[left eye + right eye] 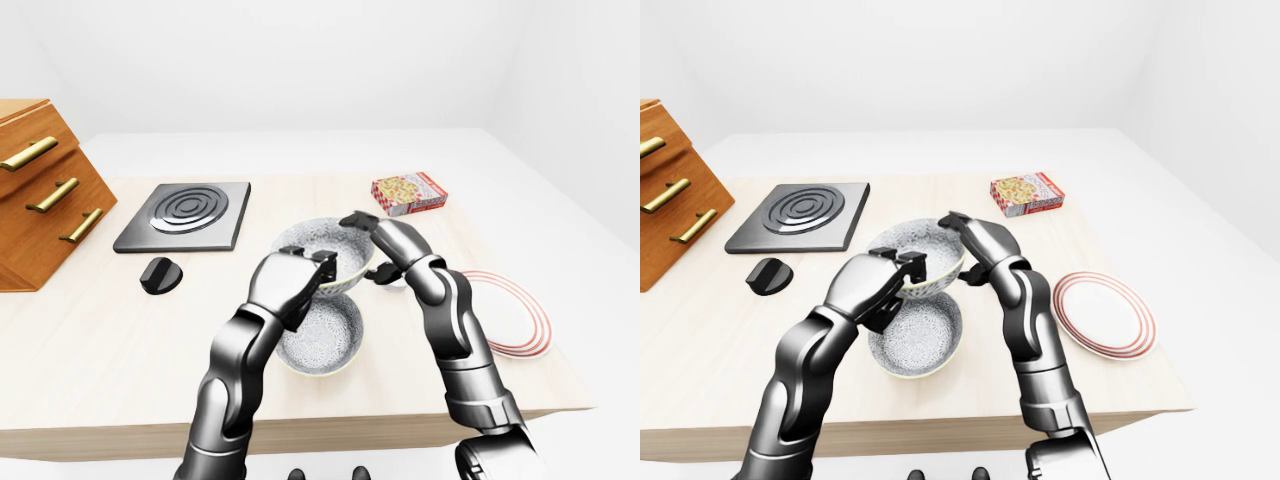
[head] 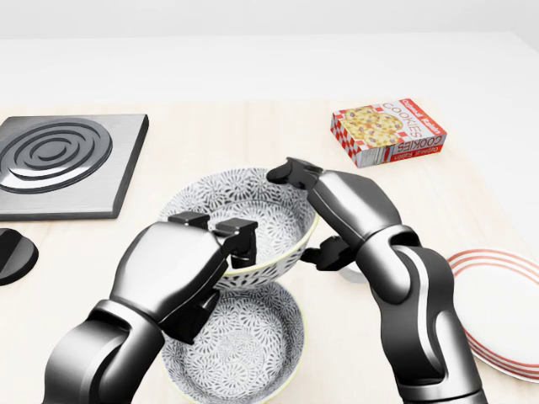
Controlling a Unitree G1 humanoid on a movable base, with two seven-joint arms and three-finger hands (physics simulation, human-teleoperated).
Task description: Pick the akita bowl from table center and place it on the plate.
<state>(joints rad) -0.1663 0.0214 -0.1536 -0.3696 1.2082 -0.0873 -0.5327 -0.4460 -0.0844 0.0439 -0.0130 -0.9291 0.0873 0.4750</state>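
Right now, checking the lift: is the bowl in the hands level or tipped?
Tipped slightly: the upper bowl has its rim higher at the head view's top, inside facing the camera, above the second bowl.

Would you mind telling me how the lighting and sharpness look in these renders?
Head view: sharp throughout, soft highlights on the right hand and left hand. Right-eye view: even light, a faint shadow under the plate, no glare. Left-eye view: white walls nearly featureless, bowl pattern crisp.

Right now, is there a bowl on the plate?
No. The plate is bare, while both hands hold one bowl over a second bowl to its left in the right-eye view.
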